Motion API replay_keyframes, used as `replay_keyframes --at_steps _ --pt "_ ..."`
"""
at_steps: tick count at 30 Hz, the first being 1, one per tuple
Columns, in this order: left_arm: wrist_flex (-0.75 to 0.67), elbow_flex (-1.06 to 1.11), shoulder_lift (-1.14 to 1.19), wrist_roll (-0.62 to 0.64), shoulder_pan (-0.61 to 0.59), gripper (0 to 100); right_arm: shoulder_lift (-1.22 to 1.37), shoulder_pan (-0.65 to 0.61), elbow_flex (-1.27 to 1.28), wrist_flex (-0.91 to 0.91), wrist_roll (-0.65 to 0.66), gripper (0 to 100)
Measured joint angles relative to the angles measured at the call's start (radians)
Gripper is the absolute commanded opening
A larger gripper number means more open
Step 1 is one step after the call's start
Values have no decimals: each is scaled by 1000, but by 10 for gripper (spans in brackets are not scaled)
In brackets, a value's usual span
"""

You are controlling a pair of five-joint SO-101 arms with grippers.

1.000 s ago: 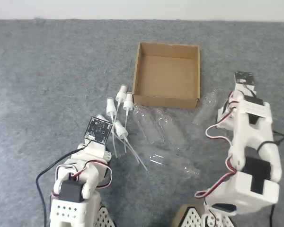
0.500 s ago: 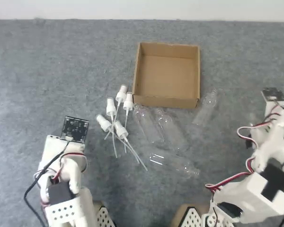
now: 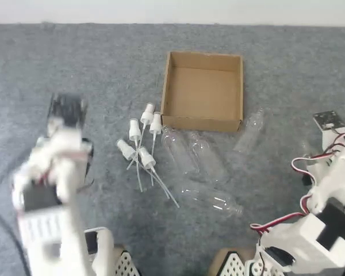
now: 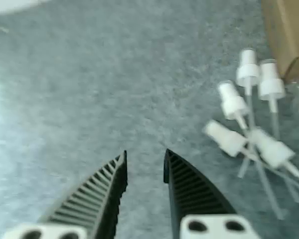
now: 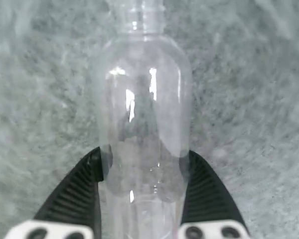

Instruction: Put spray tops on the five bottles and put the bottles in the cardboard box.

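Several white spray tops (image 3: 141, 141) lie in a loose cluster on the grey carpet, left of the empty cardboard box (image 3: 201, 122). Two clear bottles (image 3: 175, 150) lie side by side in front of the box, a third (image 3: 214, 199) nearer the arms, another (image 3: 250, 129) by the box's right corner. My left gripper (image 4: 145, 155) is open over bare carpet, with the spray tops (image 4: 249, 114) off to one side and a box corner (image 4: 289, 30) beyond. My right gripper (image 5: 145, 157) is shut on the base of a clear bottle (image 5: 144, 89) without a top.
The left arm (image 3: 54, 155) stands at the far left of the carpet, the right arm (image 3: 328, 172) at the right edge. Bare carpet stretches behind and to the left of the box.
The left arm swung from just below the spray tops out to the far left and farther back. The right arm moved from beside the box to the right edge.
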Motion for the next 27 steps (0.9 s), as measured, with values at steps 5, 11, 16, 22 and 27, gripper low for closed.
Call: replay_keyframes --at_steps 5,11,16,22,27 --pt "-64 -115 433 203 120 117 0 3 8 -5 15 6" --pt "-269 -115 750 365 160 158 0 3 8 -6 15 6" --pt "-342 -115 899 448 178 184 0 3 8 -6 15 6" --pt "-350 -123 925 489 190 184 0 3 8 -6 17 6" --pt "-350 -124 964 508 192 184 0 3 8 -6 17 6"
